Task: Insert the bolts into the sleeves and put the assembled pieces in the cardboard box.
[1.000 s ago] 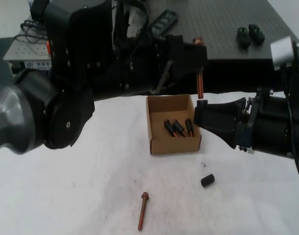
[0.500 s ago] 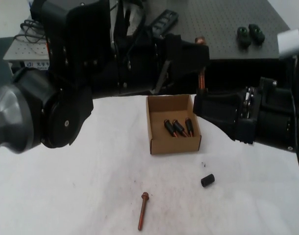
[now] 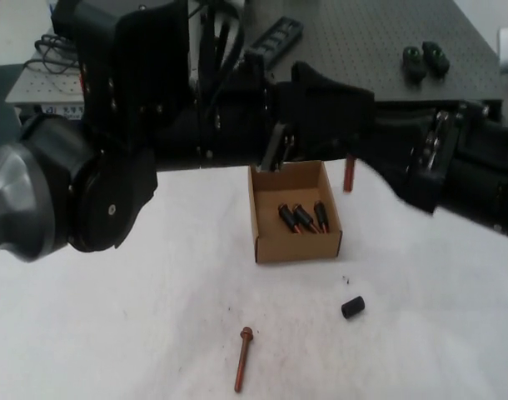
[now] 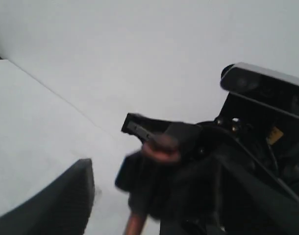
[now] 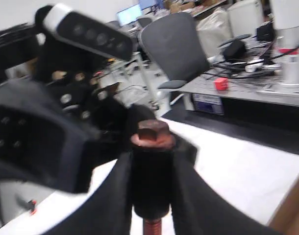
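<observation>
Bolt (image 3: 349, 173): we log it lower than a second ago, shaft now through the sleeve (image 5: 150, 178), tip showing beneath. Right tool (image 5: 150, 161): risen and drawn in against the left tool (image 3: 333, 104). Gap formerly between them: closed.

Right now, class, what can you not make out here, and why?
High view: the bolt's upper part, hidden behind an arm.
Left wrist view: blur; what grips the bolt cannot be told.
Right wrist view: the bolt's tip beyond the sleeve, cut off by the edge.
High view: assembled pieces in the cardboard box, too small.
</observation>
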`<act>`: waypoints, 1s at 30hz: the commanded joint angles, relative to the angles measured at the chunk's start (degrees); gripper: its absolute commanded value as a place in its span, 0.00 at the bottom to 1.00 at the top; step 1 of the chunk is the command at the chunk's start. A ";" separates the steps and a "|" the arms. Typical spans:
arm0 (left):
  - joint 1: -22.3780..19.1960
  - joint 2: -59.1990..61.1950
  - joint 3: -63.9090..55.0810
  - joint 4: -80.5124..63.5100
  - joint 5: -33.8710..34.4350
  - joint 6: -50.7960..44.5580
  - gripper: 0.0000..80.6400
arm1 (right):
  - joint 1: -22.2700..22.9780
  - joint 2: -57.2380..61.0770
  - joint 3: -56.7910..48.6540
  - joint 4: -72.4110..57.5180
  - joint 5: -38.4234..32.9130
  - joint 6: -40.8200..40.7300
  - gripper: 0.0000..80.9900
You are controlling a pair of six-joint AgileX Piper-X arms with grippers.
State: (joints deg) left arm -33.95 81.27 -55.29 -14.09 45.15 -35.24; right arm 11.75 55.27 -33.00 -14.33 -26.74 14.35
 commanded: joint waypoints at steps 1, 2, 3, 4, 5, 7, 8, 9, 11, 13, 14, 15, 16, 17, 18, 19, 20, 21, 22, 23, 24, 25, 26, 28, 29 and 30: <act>-0.18 -0.46 0.04 -0.49 -1.69 1.59 0.61 | -1.55 1.16 -1.52 0.09 4.07 -1.41 0.03; 0.62 -0.46 0.04 0.35 -3.02 1.67 0.61 | -2.31 2.74 -2.36 1.20 4.84 -2.08 0.03; 1.51 -0.46 0.04 1.67 -4.81 1.65 0.61 | -2.75 4.26 -3.43 2.10 5.69 -2.94 0.03; 2.28 -0.46 0.04 2.83 -6.19 1.65 0.61 | -3.19 6.55 -4.73 2.93 6.35 -4.04 0.03; 3.19 -0.46 0.04 4.27 -7.89 1.83 0.61 | -3.40 9.10 -6.31 3.95 6.95 -4.86 0.03; 4.71 -0.46 0.04 7.24 -10.04 2.88 0.61 | -3.41 14.35 -9.61 5.78 7.78 -6.08 0.03; 5.43 -0.46 0.04 8.75 -10.84 3.86 0.61 | -3.41 17.52 -11.70 6.79 8.74 -7.16 0.03; 5.99 -0.46 0.04 10.29 -11.72 4.97 0.61 | -3.41 20.84 -13.40 7.53 9.34 -8.19 0.03; 6.70 -0.46 0.04 13.25 -13.19 7.16 0.61 | -2.91 27.85 -18.07 9.08 10.97 -9.10 0.03; 7.00 -0.46 0.04 17.00 -15.64 9.49 0.61 | -2.93 34.07 -23.47 12.14 13.24 -10.03 0.03; 6.97 -0.46 0.04 18.46 -17.25 10.86 0.61 | -2.93 37.48 -26.47 14.33 13.93 -10.57 0.03; 6.97 -0.46 0.04 20.36 -19.02 12.43 0.61 | -2.93 40.17 -28.94 16.80 15.26 -10.58 0.03; 6.97 -0.46 0.04 22.11 -21.06 13.69 0.61 | -2.93 43.35 -32.18 20.22 16.19 -10.93 0.03; 6.97 -0.46 0.04 23.51 -22.75 14.62 0.61 | -2.93 46.43 -35.35 23.92 16.77 -11.83 0.03; 6.97 -0.46 0.04 25.04 -24.68 15.36 0.61 | -2.93 48.65 -37.77 26.68 17.27 -12.67 0.03; 6.97 -0.46 0.04 26.59 -26.77 16.15 0.61 | -2.70 51.35 -40.60 29.93 18.13 -13.69 0.03; 6.97 -0.33 0.04 27.92 -28.29 16.64 0.61 | -2.41 53.72 -43.19 32.94 19.87 -14.80 0.03; 6.97 -0.17 0.16 29.19 -30.14 17.04 0.61 | -2.16 55.83 -45.10 35.09 21.07 -15.59 0.03; 6.97 0.04 0.12 30.42 -31.64 17.58 0.61 | -1.74 57.69 -47.28 37.39 22.03 -16.70 0.03; 6.97 0.47 0.12 31.37 -32.42 17.91 0.61 | -1.34 59.26 -49.10 39.14 22.46 -17.82 0.03; 6.97 0.94 0.12 32.59 -32.55 17.93 0.61 | -0.86 60.62 -50.66 40.38 22.89 -18.31 0.03; 6.97 1.54 0.12 33.78 -32.54 17.93 0.61 | -0.49 61.48 -51.91 41.26 24.13 -18.30 0.03; 6.97 2.06 0.12 34.56 -32.54 17.93 0.61 | -0.07 62.42 -52.86 41.89 25.04 -18.30 0.01; 6.97 3.41 0.12 36.41 -32.54 17.93 0.61 | 0.48 63.45 -53.98 42.77 26.30 -18.30 0.05; 6.97 3.92 0.12 37.14 -32.54 17.93 0.61 | 0.70 63.82 -54.09 42.78 26.35 -18.30 0.10; 6.97 4.54 0.12 37.82 -32.54 17.93 0.61 | 0.81 63.83 -54.08 42.76 26.33 -18.30 0.16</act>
State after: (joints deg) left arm -27.07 86.75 -55.17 24.03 13.11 -17.76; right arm 12.69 119.46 -85.77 28.62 -0.46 -3.11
